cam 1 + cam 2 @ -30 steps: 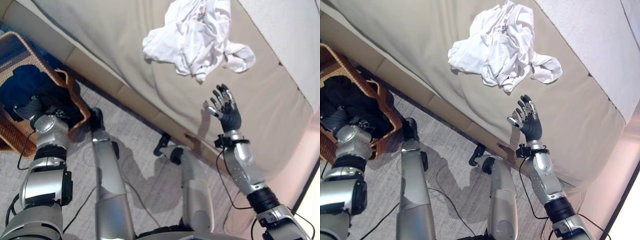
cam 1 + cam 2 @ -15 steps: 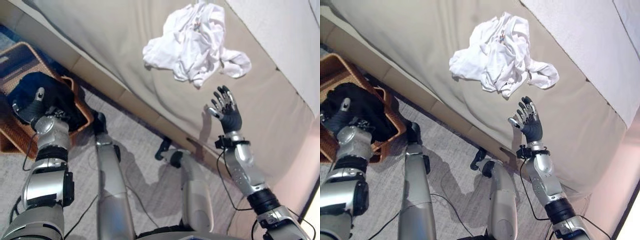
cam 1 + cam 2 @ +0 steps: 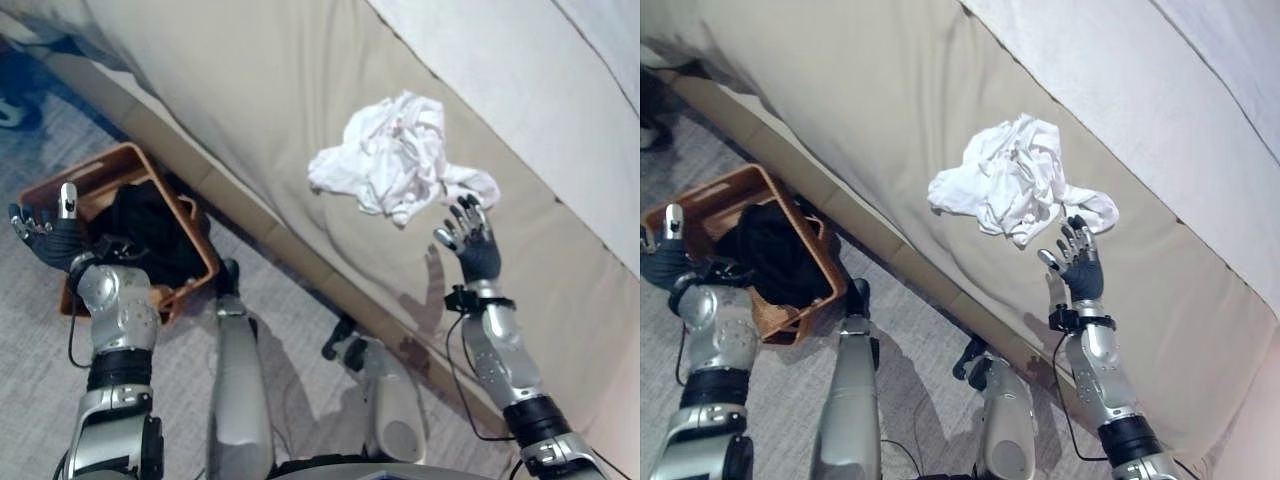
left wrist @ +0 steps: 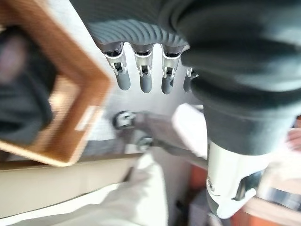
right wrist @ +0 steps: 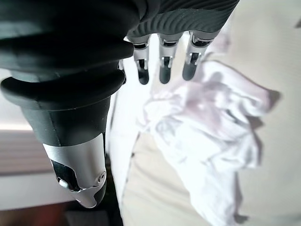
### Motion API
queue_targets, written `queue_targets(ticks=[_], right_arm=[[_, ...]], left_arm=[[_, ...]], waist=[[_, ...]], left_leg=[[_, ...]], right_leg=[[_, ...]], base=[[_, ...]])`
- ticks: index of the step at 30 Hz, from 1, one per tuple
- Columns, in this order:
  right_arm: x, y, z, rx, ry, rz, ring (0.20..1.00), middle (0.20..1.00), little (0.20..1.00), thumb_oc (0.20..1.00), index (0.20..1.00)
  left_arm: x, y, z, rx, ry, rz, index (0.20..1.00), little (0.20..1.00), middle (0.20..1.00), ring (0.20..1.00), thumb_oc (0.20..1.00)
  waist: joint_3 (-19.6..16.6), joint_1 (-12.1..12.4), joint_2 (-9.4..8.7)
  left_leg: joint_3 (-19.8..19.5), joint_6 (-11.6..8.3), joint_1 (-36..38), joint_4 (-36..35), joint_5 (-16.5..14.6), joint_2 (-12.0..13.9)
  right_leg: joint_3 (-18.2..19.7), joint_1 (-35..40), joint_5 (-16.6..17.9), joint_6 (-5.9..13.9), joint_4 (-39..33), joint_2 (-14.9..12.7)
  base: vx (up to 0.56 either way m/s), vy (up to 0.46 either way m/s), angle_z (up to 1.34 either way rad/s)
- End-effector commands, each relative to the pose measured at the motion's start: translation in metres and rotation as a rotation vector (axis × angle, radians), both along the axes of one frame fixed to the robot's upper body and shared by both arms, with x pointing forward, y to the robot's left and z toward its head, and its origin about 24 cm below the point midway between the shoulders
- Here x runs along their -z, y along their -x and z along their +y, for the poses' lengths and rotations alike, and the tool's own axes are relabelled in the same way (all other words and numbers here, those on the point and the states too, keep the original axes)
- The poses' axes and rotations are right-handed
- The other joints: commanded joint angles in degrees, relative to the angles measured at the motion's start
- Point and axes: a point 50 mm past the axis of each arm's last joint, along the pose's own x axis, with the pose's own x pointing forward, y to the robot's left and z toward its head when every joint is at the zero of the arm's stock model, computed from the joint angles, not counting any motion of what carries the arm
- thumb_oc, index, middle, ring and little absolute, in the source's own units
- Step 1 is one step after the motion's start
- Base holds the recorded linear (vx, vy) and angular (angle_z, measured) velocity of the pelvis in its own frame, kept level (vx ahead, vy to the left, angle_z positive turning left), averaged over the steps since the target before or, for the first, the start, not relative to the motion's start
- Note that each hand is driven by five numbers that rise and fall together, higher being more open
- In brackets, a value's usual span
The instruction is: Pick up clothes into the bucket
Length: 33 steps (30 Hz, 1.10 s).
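A crumpled white garment (image 3: 395, 165) lies on the beige bed cover (image 3: 250, 90). My right hand (image 3: 470, 240) hovers just below its lower right edge with fingers spread, holding nothing; past its fingertips the white garment (image 5: 207, 127) shows close. A brown wicker basket (image 3: 95, 185) stands on the floor at the left with dark clothing (image 3: 150, 225) inside. My left hand (image 3: 45, 235) is raised at the basket's left side, open and empty, and the wicker basket (image 4: 70, 70) shows past its fingers.
The bed's front edge (image 3: 270, 235) runs diagonally between the basket and the garment. A lighter duvet lies beyond the beige cover. Grey carpet (image 3: 300, 330) covers the floor in front.
The camera has shifted, so the garment and basket sit lower and further right in view. My left hand has lifted out of the basket to its left side. The right hand is nearer the garment.
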Motion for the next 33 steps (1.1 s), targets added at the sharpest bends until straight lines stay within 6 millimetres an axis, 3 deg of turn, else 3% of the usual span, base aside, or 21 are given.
queue_targets(ticks=[1,4,5,10,12,13,17,19,20,21,23,25,27,28,29,30,32,33], right_arm=[[-0.005,0.01,-0.028,0.095,0.057,-0.031,1.0,1.0,1.0,1.0,1.0],[0.002,0.015,-0.034,0.108,0.069,-0.002,1.0,1.0,1.0,1.0,1.0],[0.007,0.018,-0.038,0.12,0.079,0.017,1.0,1.0,1.0,1.0,1.0],[0.012,0.014,-0.034,0.099,0.088,0.039,1.0,1.0,1.0,1.0,1.0],[0.019,0.012,-0.029,0.07,0.081,0.064,1.0,1.0,1.0,1.0,1.0],[0.019,0.012,-0.029,0.069,0.081,0.064,1.0,1.0,1.0,1.0,1.0],[0.024,0.011,-0.023,0.033,0.102,0.092,1.0,1.0,1.0,1.0,1.0],[0.023,0.01,-0.018,-0.002,0.211,0.105,1.0,1.0,1.0,1.0,1.0],[0.018,0.006,-0.012,-0.037,0.308,0.1,1.0,1.0,1.0,1.0,1.0],[0.018,0.006,-0.012,-0.037,0.309,0.1,1.0,1.0,1.0,1.0,1.0],[0.014,0.001,-0.002,-0.087,0.376,0.092,1.0,1.0,1.0,1.0,1.0],[0.011,-0.006,0.005,-0.117,0.446,0.083,1.0,1.0,1.0,1.0,1.0],[0.013,-0.013,0.009,-0.117,0.473,0.103,1.0,1.0,1.0,1.0,1.0],[0.01,-0.02,0.013,-0.12,0.504,0.099,1.0,1.0,1.0,1.0,1.0],[0.01,-0.02,0.013,-0.12,0.505,0.099,1.0,1.0,1.0,1.0,1.0],[0.003,-0.033,0.018,-0.114,0.568,0.085,1.0,1.0,1.0,1.0,1.0],[-0.001,-0.039,0.021,-0.106,0.592,0.074,1.0,1.0,1.0,1.0,1.0],[-0.005,-0.045,0.024,-0.115,0.61,0.071,1.0,1.0,1.0,1.0,1.0]], left_arm=[[-0.027,0.006,-0.018,-0.023,-0.232,-0.084,1.0,1.0,1.0,1.0,1.0],[-0.031,0.011,-0.026,-0.017,-0.311,-0.088,1.0,1.0,1.0,1.0,1.0],[-0.036,0.015,-0.032,0.024,-0.38,-0.107,1.0,1.0,1.0,1.0,1.0],[-0.04,0.023,-0.042,0.155,-0.493,-0.147,1.0,1.0,1.0,1.0,1.0],[-0.039,0.023,-0.057,0.326,-0.492,-0.206,1.0,1.0,1.0,1.0,1.0],[-0.039,0.023,-0.057,0.328,-0.492,-0.206,1.0,1.0,1.0,1.0,1.0],[-0.02,0.019,-0.075,0.534,-0.458,-0.174,1.0,1.0,1.0,1.0,1.0],[-0.006,0.014,-0.085,0.627,-0.474,-0.095,1.0,1.0,1.0,1.0,1.0],[0.007,0.013,-0.09,0.673,-0.513,-0.014,1.0,1.0,1.0,1.0,1.0],[0.007,0.013,-0.09,0.673,-0.512,-0.014,1.0,1.0,1.0,1.0,1.0],[0.024,0.014,-0.095,0.729,-0.486,0.05,1.0,1.0,1.0,1.0,1.0],[0.04,0.015,-0.098,0.777,-0.449,0.106,1.0,1.0,1.0,1.0,1.0],[0.06,0.016,-0.102,0.814,-0.407,0.186,1.0,1.0,1.0,1.0,1.0],[0.077,0.02,-0.103,0.833,-0.398,0.268,1.0,1.0,1.0,1.0,1.0],[0.077,0.02,-0.103,0.833,-0.398,0.268,1.0,1.0,1.0,1.0,1.0],[0.09,0.024,-0.104,0.856,-0.376,0.32,1.0,1.0,1.0,1.0,1.0],[0.092,0.026,-0.105,0.862,-0.379,0.329,1.0,1.0,1.0,1.0,1.0],[0.096,0.029,-0.105,0.882,-0.354,0.332,1.0,1.0,1.0,1.0,1.0]], waist=[[-3.1,-0.2,3.69],[-4.3,-0.2,4.33],[-5.1,-0.3,4.85],[-5.8,-0.5,5.39],[-7.3,-1.8,5.56],[-7.2,-1.7,5.55],[-9.9,-4.0,6.23],[-11.0,-5.1,6.59],[-11.9,-5.6,7.04],[-11.8,-5.6,7.09],[-12.0,-5.4,7.05],[-11.1,-4.1,7.2],[-11.8,-3.1,7.43],[-12.5,-2.5,8.07],[-12.4,-2.5,8.02],[-12.8,-1.5,9.29],[-12.5,-1.0,9.56],[-12.7,-1.0,10.04]], left_leg=[[2.5,0.8,4.1,-2.3,-3.9,0.4],[3.0,0.57,7.0,-4.8,-2.9,0.5],[3.9,0.9,8.8,-6.3,-1.1,0.3],[7.5,0.74,15.0,-7.6,-1.6,2.9],[9.8,0.06,19.2,-8.9,-1.6,4.1],[9.9,0.03,19.4,-9.1,-1.6,4.2],[11.3,-0.57,22.8,-10.8,-1.1,5.3],[11.6,-1.16,23.7,-10.8,-0.9,6.3],[11.8,-1.68,24.2,-9.4,-1.2,7.5],[11.9,-1.71,24.2,-9.3,-1.3,7.6],[11.1,-1.94,24.3,-3.1,-1.5,9.2],[6.7,-2.45,24.1,2.4,0.1,8.0],[3.2,-2.52,23.3,-0.6,0.4,5.9],[0.9,-2.58,21.6,-6.1,0.6,4.3],[1.0,-2.59,21.8,-6.3,0.6,4.3],[-1.0,-2.95,20.3,-10.1,2.5,2.4],[-1.8,-3.11,19.5,-9.2,2.4,1.6],[-0.7,-2.51,20.2,-9.3,0.9,1.9]], right_leg=[[1.8,1.0,12.5,3.69,-9.8,-0.3],[1.6,3.4,13.0,3.79,-11.8,-0.2],[0.6,4.9,14.3,3.16,-12.9,-0.8],[0.5,6.4,16.0,3.86,-11.4,-1.5],[2.5,8.9,15.2,3.46,-13.6,-0.1],[2.6,9.0,15.2,3.43,-13.7,0.0],[4.6,11.2,13.7,2.73,-15.0,1.6],[5.9,11.6,12.9,2.16,-15.4,2.9],[7.4,12.0,11.4,1.13,-15.5,4.4],[7.5,12.1,11.4,1.1,-15.5,4.5],[9.6,13.3,10.0,-0.66,-15.8,6.4],[11.8,15.0,9.1,-1.83,-15.7,8.1],[12.8,16.0,8.8,-1.71,-16.7,8.3],[14.1,16.6,8.7,-1.12,-17.4,8.8],[14.1,16.6,8.6,-1.1,-17.3,8.8],[15.6,17.0,8.5,-0.39,-17.2,9.6],[16.6,16.8,8.1,0.06,-16.6,9.3],[17.5,16.4,7.2,0.31,-15.3,8.9]], base=[[0.06,-0.011,0.03],[0.04,0.018,-0.02],[-0.01,0.036,-0.03],[0.02,0.025,-0.17],[0.07,-0.052,-0.75],[0.07,-0.055,-0.58],[0.07,-0.103,-0.41],[0.04,-0.191,-0.29],[0.03,-0.182,-0.19],[0.05,-0.19,-0.28],[0.06,-0.153,-0.4],[0.06,-0.12,-0.59],[0.15,-0.001,-0.81],[0.18,0.056,-0.36],[0.25,0.139,-0.14],[0.12,0.085,-0.07],[0.12,0.116,-0.57],[0.12,0.185,-1.09]])
